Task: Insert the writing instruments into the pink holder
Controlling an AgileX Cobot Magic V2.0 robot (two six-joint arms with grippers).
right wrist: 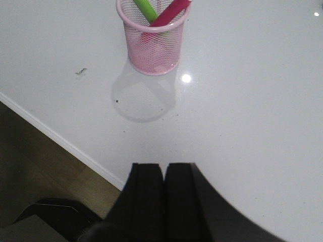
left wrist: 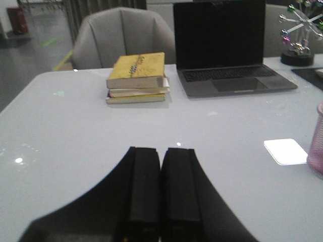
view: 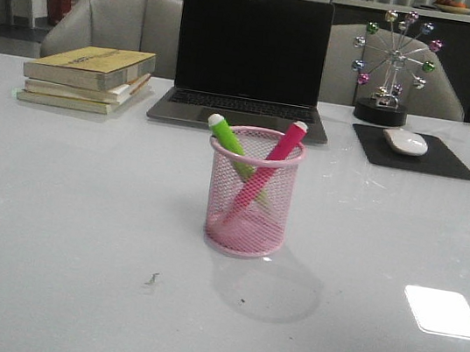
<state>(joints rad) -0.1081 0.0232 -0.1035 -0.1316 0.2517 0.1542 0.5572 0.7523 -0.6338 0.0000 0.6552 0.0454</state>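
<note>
The pink mesh holder stands upright at the table's middle. Inside it lean the lime green pen and the magenta pen, crossing each other, their white ends above the rim. The right wrist view shows the same holder with both pens, the green pen and the magenta pen, well away from my right gripper, which is shut and empty near the table's front edge. My left gripper is shut on nothing over bare table, with the holder's side far off at the picture's edge. Neither gripper appears in the front view.
A stack of books lies at the back left, a dark laptop behind the holder, and a mouse on a black pad at the back right beside a ferris-wheel ornament. Chairs stand behind the table.
</note>
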